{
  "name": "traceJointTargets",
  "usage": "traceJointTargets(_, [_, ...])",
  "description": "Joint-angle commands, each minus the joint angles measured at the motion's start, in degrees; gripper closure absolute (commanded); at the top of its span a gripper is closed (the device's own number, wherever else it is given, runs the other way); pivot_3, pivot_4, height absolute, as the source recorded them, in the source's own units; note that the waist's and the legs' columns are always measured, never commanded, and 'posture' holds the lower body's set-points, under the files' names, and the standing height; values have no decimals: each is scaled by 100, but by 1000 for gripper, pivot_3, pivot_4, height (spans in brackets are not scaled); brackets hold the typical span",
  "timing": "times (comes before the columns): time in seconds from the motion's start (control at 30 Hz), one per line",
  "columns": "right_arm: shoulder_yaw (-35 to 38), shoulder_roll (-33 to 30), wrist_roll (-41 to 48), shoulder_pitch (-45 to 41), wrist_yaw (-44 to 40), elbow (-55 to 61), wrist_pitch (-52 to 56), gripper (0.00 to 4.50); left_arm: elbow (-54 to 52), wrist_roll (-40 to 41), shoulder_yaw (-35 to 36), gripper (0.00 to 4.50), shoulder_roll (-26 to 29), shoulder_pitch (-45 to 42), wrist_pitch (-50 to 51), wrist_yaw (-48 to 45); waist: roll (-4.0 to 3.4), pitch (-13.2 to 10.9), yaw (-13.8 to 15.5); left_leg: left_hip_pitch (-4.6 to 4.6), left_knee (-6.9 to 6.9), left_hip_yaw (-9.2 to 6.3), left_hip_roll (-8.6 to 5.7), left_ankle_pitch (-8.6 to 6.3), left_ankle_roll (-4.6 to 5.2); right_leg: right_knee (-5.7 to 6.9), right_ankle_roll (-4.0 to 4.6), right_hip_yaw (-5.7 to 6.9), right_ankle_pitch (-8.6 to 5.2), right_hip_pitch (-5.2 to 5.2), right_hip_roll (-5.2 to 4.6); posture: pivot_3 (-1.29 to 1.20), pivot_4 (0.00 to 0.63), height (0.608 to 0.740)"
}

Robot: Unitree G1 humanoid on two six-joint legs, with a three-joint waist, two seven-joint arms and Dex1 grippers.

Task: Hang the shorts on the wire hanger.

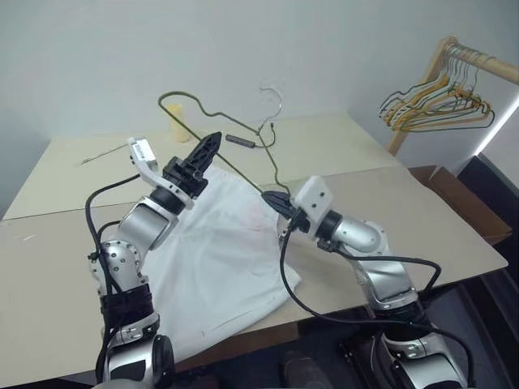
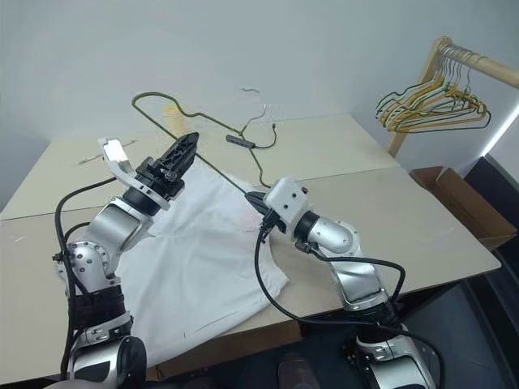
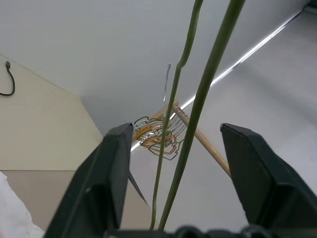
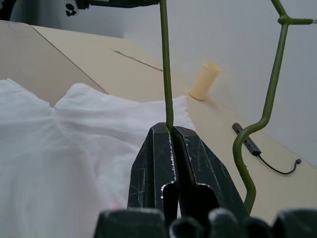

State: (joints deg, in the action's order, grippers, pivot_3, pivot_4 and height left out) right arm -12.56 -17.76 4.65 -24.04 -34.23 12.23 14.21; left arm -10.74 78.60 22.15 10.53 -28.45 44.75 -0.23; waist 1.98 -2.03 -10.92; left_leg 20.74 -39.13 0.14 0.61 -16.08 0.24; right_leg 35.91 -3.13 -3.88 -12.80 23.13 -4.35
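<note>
The white shorts (image 1: 219,251) lie spread flat on the table (image 1: 49,259), one leg reaching its near edge. The thin, dark olive wire hanger (image 1: 275,158) is lifted and tilted above the shorts, hook pointing away. My right gripper (image 1: 272,197) is shut on one lower corner of the wire (image 4: 165,64), just above the waist end of the shorts. My left gripper (image 1: 209,146) is raised at the hanger's other side, its fingers (image 3: 116,163) apart. Two strands of the wire (image 3: 208,84) pass between them without being pinched.
A pale yellow cylinder (image 1: 176,121) and a small black cable piece (image 1: 241,139) sit on the far part of the table. At the right, a wooden rail (image 1: 478,61) carries a bunch of yellow and dark hangers (image 1: 438,101). A cardboard box (image 1: 454,198) stands beyond the table's right edge.
</note>
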Motion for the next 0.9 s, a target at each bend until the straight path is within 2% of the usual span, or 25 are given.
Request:
traceJointTargets(0.03, [66, -19, -15, -79, 21, 249, -197, 4500, -218, -33, -60, 2807, -9, -94, -216, 14, 0, 0, 6, 0, 0, 0, 0, 0, 0, 0, 0, 0, 0, 0, 0, -143, 0, 740])
traceJointTargets(0.2, [91, 20, -3, -112, 63, 234, -146, 4500, -207, -234, -178, 4388, 13, -33, -323, 38, 0, 0, 45, 0, 0, 0, 0, 0, 0, -1, 0, 0, 0, 0, 0, -144, 0, 740])
traceJointTargets(0.3, [66, -3, -45, -121, 56, 247, -135, 4500, -312, -408, -295, 4448, 38, 26, -369, -115, 0, 0, 54, 0, 0, 0, -1, 0, 0, -1, 0, 0, 0, 0, 1, -146, 0, 740])
traceJointTargets(0.37, [13, -55, -145, -137, 37, 244, -181, 4500, -426, -809, -490, 4448, 125, 59, -464, -264, 0, 0, 54, 0, 0, 1, -1, 0, 0, -3, 0, 0, 0, -1, 0, -146, 0, 740])
traceJointTargets(0.5, [-43, -130, -193, -134, -82, 237, -297, 3438, -543, -1457, -768, 4500, 228, 104, -738, -569, 0, 0, 60, 0, 0, 2, -4, 0, 0, -6, 0, 0, 0, -3, -1, -151, 0, 740])
traceJointTargets(0.63, [-32, -142, -315, -87, -30, 195, -590, 2000, -411, -2032, -917, 4500, 433, 57, -921, -904, 0, 0, 38, -2, 0, 3, -2, 0, 0, -5, 0, 0, 0, -3, 2, -151, 0, 740])
traceJointTargets(0.73, [109, -261, 60, -57, -363, 351, -456, 915, -192, -2523, -992, 4500, 686, -6, -1143, -1300, 0, 0, 41, -6, 1, 3, -1, 0, 0, -4, 0, -1, -1, -4, 5, -149, 0, 740])
traceJointTargets(0.77, [225, -349, 393, -61, -593, 485, -183, 736, -103, -2586, -951, 4500, 788, -45, -1174, -1449, -1, -1, 48, -6, 1, 3, -1, 0, 0, -4, 1, -1, -1, -4, 5, -149, 0, 740])
traceJointTargets(0.83, [507, -623, 1260, -115, -1107, 707, 656, 736, 6, -2581, -822, 4500, 1017, -105, -1198, -1853, -1, -1, 51, -5, 0, 3, -2, 1, 1, -5, 0, -1, -1, -4, 4, -152, 0, 740])
traceJointTargets(0.9, [783, -943, 2089, -204, -1541, 775, 1509, 736, 48, -2245, -611, 4500, 1238, -138, -1055, -2351, -1, -1, 58, -2, 1, 1, -1, 0, 1, -10, 0, 0, -1, -4, 3, -151, 0, 740])
